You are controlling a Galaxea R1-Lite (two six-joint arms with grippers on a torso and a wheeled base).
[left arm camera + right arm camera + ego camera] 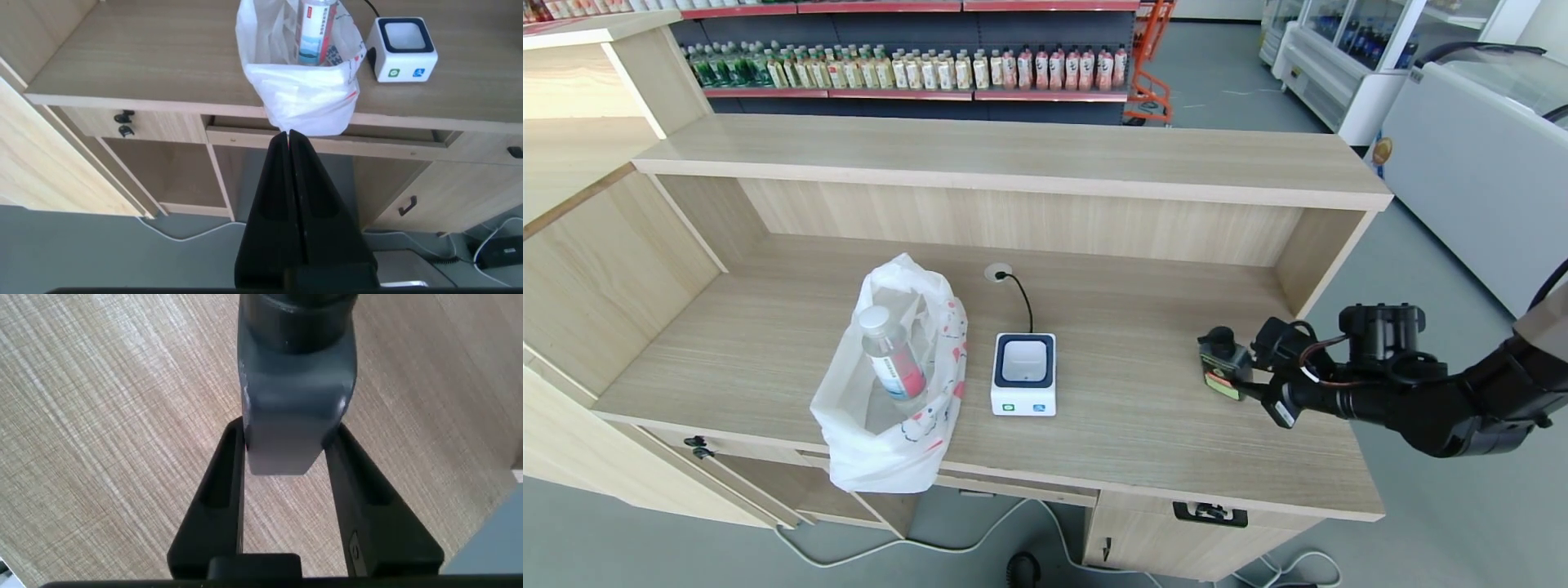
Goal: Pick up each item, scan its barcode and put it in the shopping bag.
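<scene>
A small dark grey bottle [1219, 365] with a black cap is gripped between the fingers of the right gripper [1235, 379], seemingly just above the right end of the wooden counter [1135, 433], well apart from the barcode scanner [1023, 384]. A clear drink bottle [892, 361] is held upright in the white shopping bag [882, 457] beside the scanner. The left gripper [288, 143] is pressed closed, empty, before the counter.

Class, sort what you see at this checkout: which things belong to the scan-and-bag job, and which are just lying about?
Job: shopping bag; clear bottle inside it; scanner; dark bottle clamped in the right gripper.

Just about: drinks on the store shelf; chest freezers; cable on the floor.
</scene>
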